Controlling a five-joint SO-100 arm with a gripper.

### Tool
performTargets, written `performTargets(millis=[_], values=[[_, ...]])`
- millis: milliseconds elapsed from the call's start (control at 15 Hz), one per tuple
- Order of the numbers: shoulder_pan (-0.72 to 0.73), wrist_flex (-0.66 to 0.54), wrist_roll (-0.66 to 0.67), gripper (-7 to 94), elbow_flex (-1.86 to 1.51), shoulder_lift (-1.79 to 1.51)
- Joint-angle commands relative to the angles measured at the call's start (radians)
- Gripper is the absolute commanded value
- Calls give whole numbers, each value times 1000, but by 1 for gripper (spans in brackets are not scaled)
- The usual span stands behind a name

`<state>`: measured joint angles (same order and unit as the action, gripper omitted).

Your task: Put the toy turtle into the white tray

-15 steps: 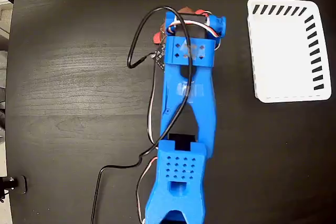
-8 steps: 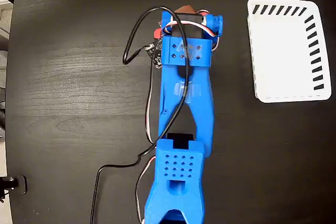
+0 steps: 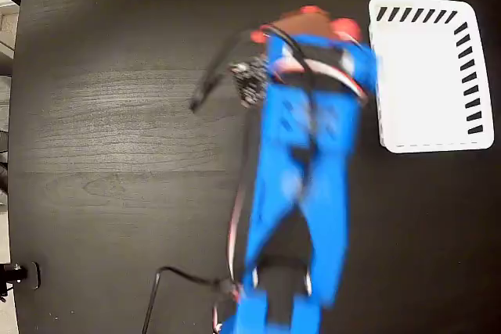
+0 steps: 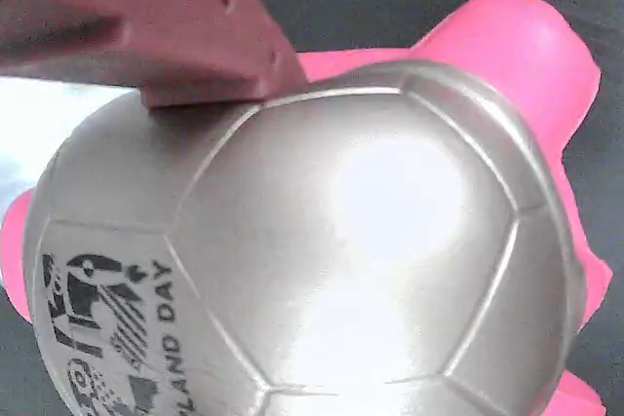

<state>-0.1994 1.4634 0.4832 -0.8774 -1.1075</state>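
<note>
Your blue arm (image 3: 301,185), blurred, spans the black table (image 3: 117,115). The white tray (image 3: 427,76) lies just right of it. The gripper (image 3: 309,21) grips the toy turtle (image 4: 312,250); 1 finger (image 4: 146,26) presses its shell.

The blurred blue arm (image 3: 301,170) stretches up the dark worktop (image 3: 109,115); the turtle (image 3: 307,18) peeks out at its tip, just left of the tray (image 3: 423,76).
</note>
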Motion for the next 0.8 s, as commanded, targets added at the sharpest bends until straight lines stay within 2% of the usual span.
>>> performTargets(millis=[0,133,333,600,733], values=[[-87,-48,-3,0,-155,-367],[-160,-15,-25,0,-175,-419],[-295,-41,-135,0,-135,-400],[-446,-77,-249,0,37,-198],[-488,-48,-295,0,141,-89]])
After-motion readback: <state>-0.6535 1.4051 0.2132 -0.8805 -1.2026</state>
